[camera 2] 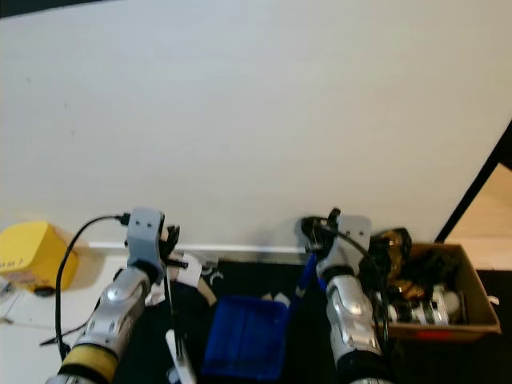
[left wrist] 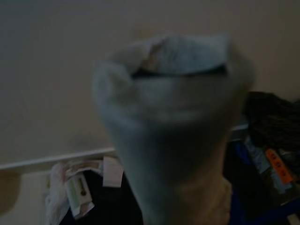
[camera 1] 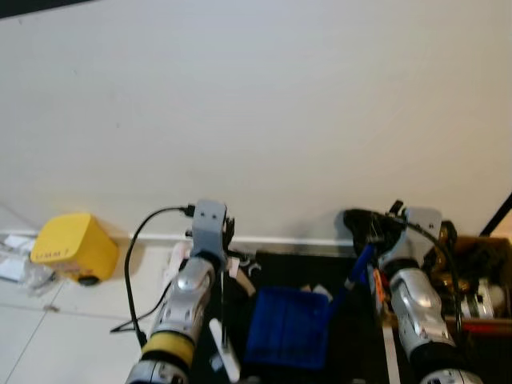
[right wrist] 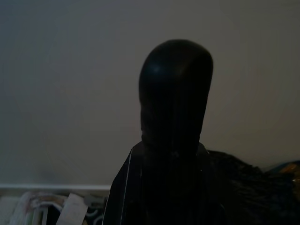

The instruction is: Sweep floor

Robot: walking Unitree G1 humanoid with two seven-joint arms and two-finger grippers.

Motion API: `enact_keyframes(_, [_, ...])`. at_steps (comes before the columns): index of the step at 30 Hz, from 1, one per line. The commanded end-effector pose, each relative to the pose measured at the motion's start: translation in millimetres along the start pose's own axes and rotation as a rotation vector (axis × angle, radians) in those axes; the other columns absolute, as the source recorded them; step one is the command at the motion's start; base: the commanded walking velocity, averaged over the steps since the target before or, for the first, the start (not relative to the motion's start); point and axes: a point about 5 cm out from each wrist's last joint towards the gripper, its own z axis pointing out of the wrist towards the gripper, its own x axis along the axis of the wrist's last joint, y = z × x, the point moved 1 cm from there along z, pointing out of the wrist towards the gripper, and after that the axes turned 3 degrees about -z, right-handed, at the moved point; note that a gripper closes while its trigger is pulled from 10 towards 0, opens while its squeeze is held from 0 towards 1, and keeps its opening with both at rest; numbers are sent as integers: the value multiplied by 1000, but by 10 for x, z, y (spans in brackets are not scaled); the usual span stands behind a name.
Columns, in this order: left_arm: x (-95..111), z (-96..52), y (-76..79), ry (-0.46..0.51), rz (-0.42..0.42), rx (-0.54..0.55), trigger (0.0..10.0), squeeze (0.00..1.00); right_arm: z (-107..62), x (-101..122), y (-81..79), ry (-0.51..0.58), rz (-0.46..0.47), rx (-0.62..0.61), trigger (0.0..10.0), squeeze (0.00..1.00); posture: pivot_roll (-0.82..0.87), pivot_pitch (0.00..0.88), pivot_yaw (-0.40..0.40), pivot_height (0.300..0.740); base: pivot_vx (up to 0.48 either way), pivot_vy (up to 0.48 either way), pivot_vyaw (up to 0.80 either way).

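Observation:
I face a pale wall with both arms raised. My left gripper is shut on a thin broom handle that runs down toward the floor. In the left wrist view the pale handle end looms blurred and close. My right gripper is shut on the black top of a blue shaft. That shaft leads down to a blue dustpan between my arms. The black knob stands close in the right wrist view.
A black mat lies along the white baseboard. A yellow box sits on the tiles at left, with plastic wrapping beside it. Paper scraps lie by the baseboard. A cardboard box of clutter stands at right.

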Motion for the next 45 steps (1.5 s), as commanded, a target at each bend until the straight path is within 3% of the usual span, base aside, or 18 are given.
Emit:
enact_keyframes(1, [22, -13, -55, 8, 19, 14, 10000, 0, 20, 52, -63, 27, 12, 18, 10000, 0, 77, 18, 85, 740, 0, 382, 0])
enact_keyframes(21, [17, -13, -56, 8, 16, 17, 10000, 0, 14, 49, -57, 25, 10, 16, 10000, 0, 76, 23, 85, 740, 0, 366, 0])
enact_keyframes(37, [45, -5, -56, 20, 23, -4, 10000, 0, 11, 48, -11, 25, -23, 10, 10000, 0, 78, 24, 86, 740, 0, 0, 0])
enact_keyframes(40, [74, 11, -50, 27, 21, -40, 10000, 0, 17, 88, 116, 36, -137, 22, 10000, 0, 80, 28, 88, 740, 0, 0, 0])
enact_keyframes(45, [68, 6, -28, 24, 17, -111, 10000, 0, 5, 96, 195, 33, -212, 31, 10000, 0, 79, 39, 91, 740, 0, 0, 0])
